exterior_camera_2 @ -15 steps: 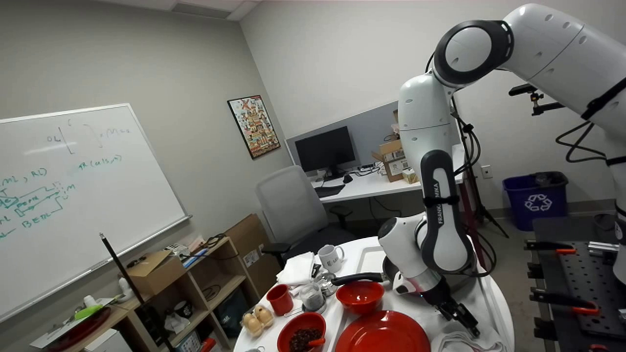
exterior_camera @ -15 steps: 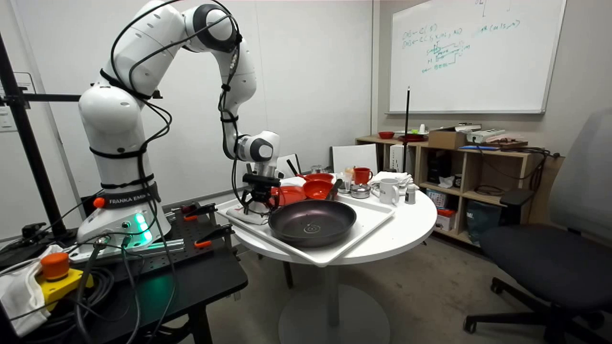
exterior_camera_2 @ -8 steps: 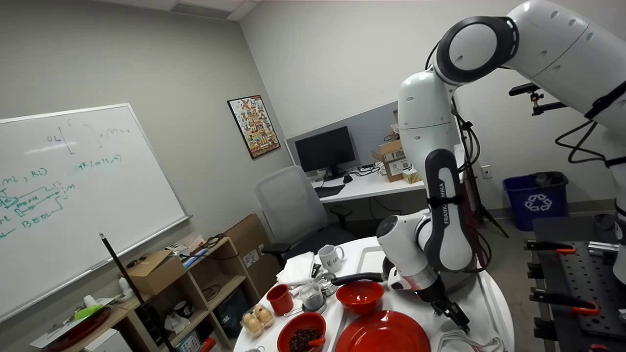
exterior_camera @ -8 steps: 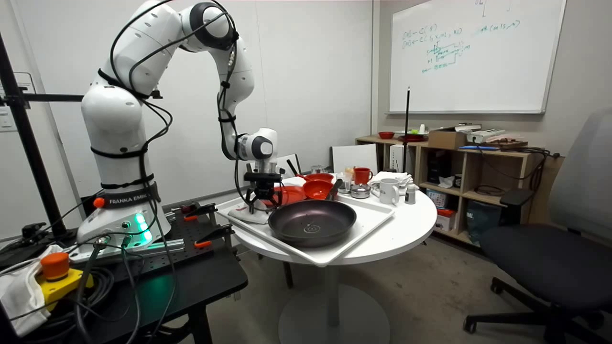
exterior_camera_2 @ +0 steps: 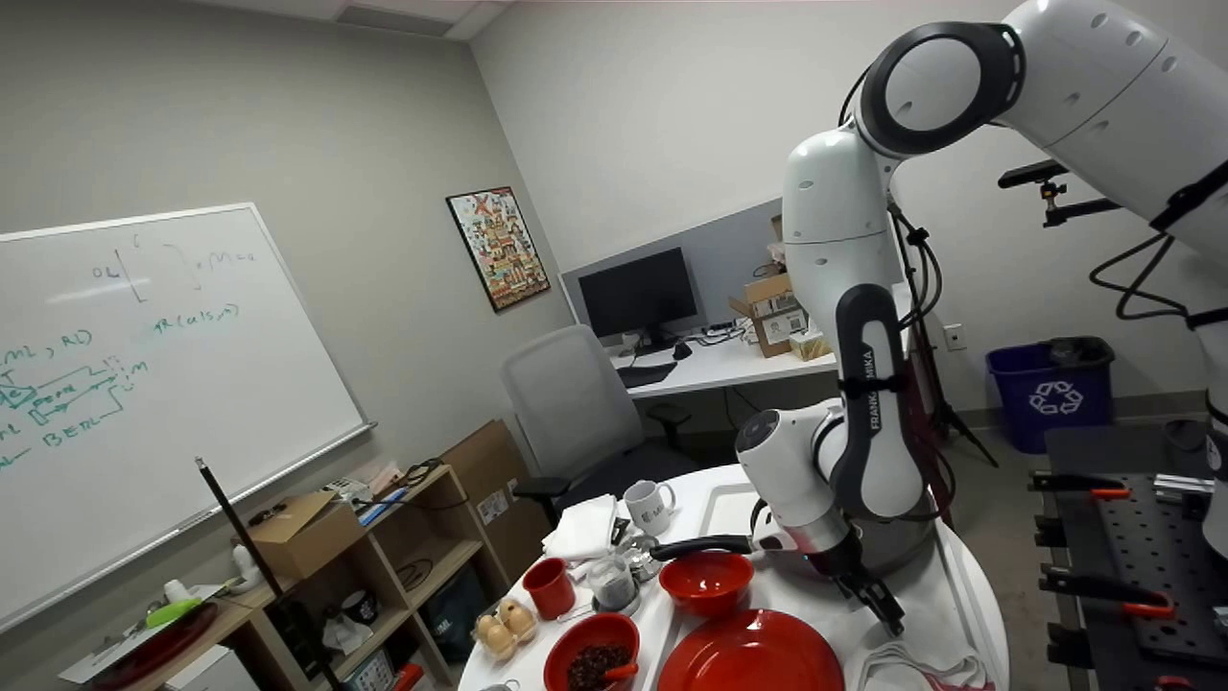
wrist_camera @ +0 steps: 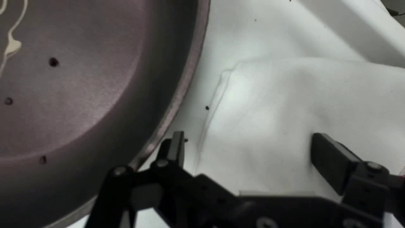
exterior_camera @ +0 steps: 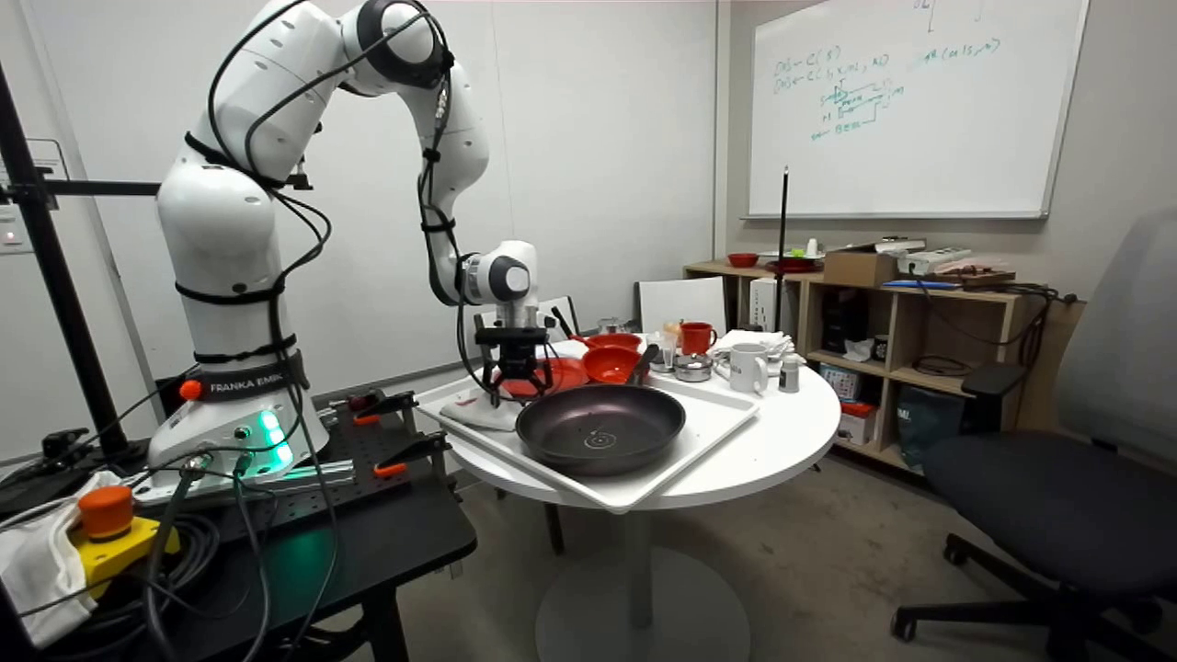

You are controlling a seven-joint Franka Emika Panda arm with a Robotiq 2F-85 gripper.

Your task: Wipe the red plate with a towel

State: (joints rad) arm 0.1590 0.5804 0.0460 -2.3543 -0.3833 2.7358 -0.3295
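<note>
The white towel (wrist_camera: 269, 110) lies folded flat on the white tray in the wrist view, and the towel (exterior_camera_2: 911, 667) also shows at the lower edge of an exterior view. My gripper (wrist_camera: 248, 137) stands open over it, nothing between its fingers. One finger (wrist_camera: 332, 161) is over the cloth; the opposite finger (wrist_camera: 177, 148) sits between the towel's edge and the pan rim. Whether either fingertip touches is unclear. The red plate (exterior_camera_2: 753, 657) lies beside the towel, cut off by that view's bottom edge. In an exterior view the gripper partly covers the red plate (exterior_camera: 563, 372).
A dark frying pan (exterior_camera: 600, 428) sits on the tray (exterior_camera: 713, 418) close beside the gripper. Near the plate stand a red bowl (exterior_camera_2: 707, 583), a bowl of dark beans (exterior_camera_2: 593, 653), a red mug (exterior_camera_2: 550, 587), eggs (exterior_camera_2: 507, 629) and a white mug (exterior_camera_2: 649, 507).
The open gripper has shifted across the towel toward the pan and turned, now looking more upright in an exterior view. Towel, plate and pan stay where they were.
</note>
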